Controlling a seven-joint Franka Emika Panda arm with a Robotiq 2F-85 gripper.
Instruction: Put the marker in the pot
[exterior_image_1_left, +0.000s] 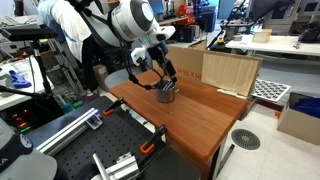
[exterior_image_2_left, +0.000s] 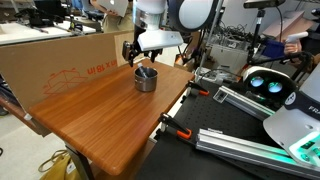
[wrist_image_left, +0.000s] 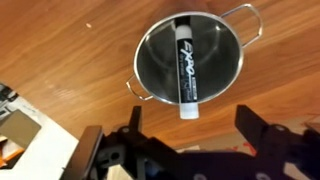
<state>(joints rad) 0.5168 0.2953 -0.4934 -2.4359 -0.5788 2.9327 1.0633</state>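
Where pot (exterior_image_2_left: 146, 79) sits, wooden table (exterior_image_2_left: 95, 125), cluttered lab (exterior_image_1_left: 268, 42)

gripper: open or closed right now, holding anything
Gripper: open, holding nothing; the slim black marker lies in the small round silver metal pot.

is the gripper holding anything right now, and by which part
Nothing: the gripper is open above the small round silver metal pot, where the black marker rests.

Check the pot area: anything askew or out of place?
Only the marker: it is in the pot but not lying flat. In the wrist view it leans, with one end poking past the rim. No spill or damage shows.
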